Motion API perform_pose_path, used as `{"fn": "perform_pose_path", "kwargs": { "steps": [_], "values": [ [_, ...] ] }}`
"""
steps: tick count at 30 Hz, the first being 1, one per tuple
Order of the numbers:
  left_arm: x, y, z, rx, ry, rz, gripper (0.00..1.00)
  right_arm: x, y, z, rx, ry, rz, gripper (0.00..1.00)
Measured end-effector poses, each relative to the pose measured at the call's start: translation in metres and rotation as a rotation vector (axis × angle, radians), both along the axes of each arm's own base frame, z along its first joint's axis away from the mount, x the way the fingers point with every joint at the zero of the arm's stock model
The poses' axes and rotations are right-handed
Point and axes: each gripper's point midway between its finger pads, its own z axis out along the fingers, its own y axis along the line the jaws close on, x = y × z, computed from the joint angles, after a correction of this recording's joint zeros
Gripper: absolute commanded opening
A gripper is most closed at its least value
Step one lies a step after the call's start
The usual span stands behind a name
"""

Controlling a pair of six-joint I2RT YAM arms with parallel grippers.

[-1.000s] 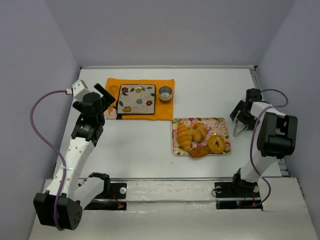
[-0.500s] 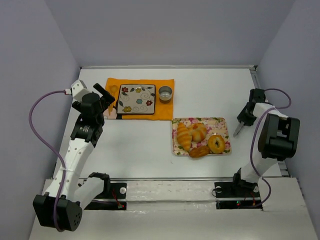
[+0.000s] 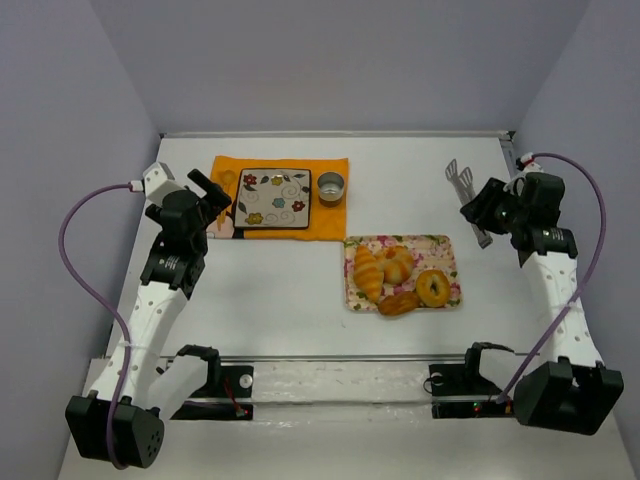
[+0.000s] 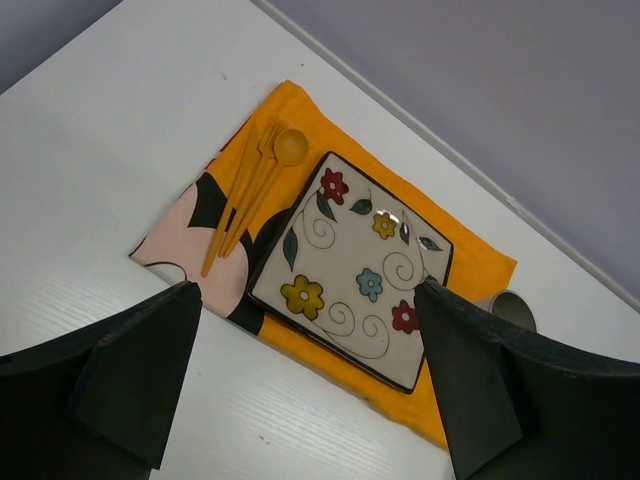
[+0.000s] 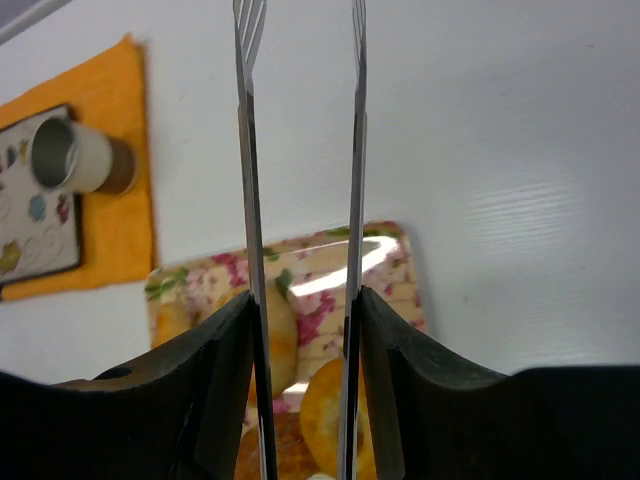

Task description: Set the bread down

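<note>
Several breads lie on a floral tray (image 3: 352, 300): a croissant (image 3: 367, 270), a round bun (image 3: 399, 262), a ring-shaped bread (image 3: 433, 288) and a small brown piece (image 3: 400, 303). My right gripper (image 3: 487, 208) is shut on metal tongs (image 3: 460, 185), held up right of the tray with their tips pointing to the back. In the right wrist view the two tongs arms (image 5: 247, 150) run between my fingers (image 5: 225, 340), above the tray (image 5: 390, 250). My left gripper (image 3: 213, 200) hangs open, empty, by the flowered plate (image 3: 274, 198).
The plate (image 4: 360, 265) rests on an orange mat (image 3: 325, 222) at the back left. Orange cutlery (image 4: 250, 190) lies left of it and a metal cup (image 3: 331, 186) stands to its right. Walls close off three sides of the table.
My right gripper has shut on the tongs that lay right of the tray and lifted them, the arm swinging up and back. The left arm has hardly moved.
</note>
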Motion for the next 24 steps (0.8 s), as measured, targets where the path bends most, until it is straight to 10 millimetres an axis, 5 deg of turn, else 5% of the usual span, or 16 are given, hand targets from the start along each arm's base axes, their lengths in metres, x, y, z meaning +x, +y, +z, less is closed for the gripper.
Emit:
{"fn": "perform_pose_path", "kwargs": {
  "steps": [5,9,17,24],
  "values": [
    [0.001,-0.003,0.002,-0.006,-0.007,-0.018,0.99,-0.041,0.083,0.011,0.051,-0.004,0.290,0.50],
    [0.001,-0.005,0.002,-0.010,-0.008,-0.029,0.99,-0.084,0.128,0.006,0.086,0.058,0.473,0.51],
    [0.002,-0.007,0.003,-0.013,-0.013,-0.036,0.99,-0.145,0.153,-0.021,0.128,0.211,0.621,0.55],
    [0.002,-0.007,0.003,-0.014,-0.015,-0.039,0.99,-0.169,0.161,-0.049,0.128,0.373,0.672,0.58]
  ]
}}
